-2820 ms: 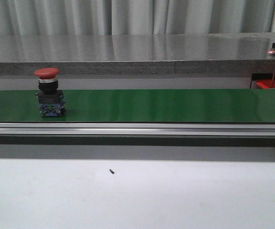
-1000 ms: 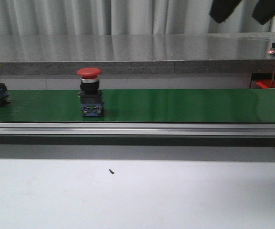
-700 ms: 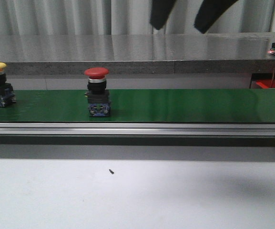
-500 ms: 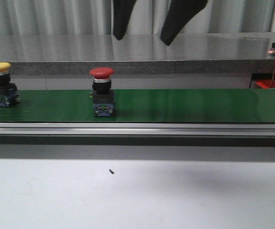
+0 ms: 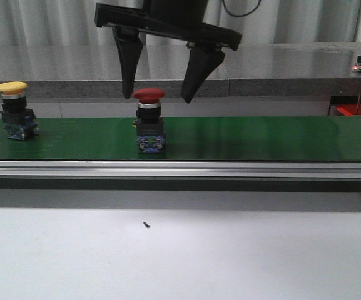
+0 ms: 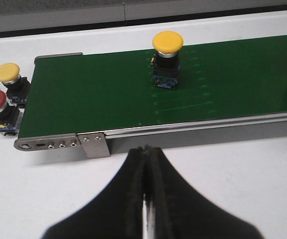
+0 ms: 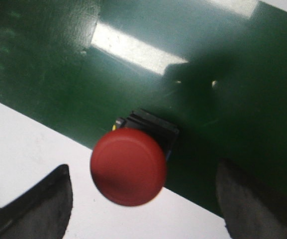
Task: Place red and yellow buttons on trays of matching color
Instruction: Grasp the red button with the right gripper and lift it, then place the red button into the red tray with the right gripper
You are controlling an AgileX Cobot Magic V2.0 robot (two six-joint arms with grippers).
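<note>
Button point(image 5: 149, 120): red mushroom cap, black body, upright.

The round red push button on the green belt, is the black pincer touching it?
Apart. In the right wrist view the red push button sits between the open right pincer fingers with clear gaps on both sides.

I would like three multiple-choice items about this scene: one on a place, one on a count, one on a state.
1. Where does the red button stand?
A. on the green belt
B. on a tray
C. on the white table

2. How many buttons stand on the belt in the front view?
A. one
B. two
C. four

3. How is the right gripper?
A. shut on the red button
B. open above it
C. out of view

Answers:
1 A: its base rests on the belt.
2 B: red one and yellow button.
3 B: fingers spread either side, not touching.
</note>
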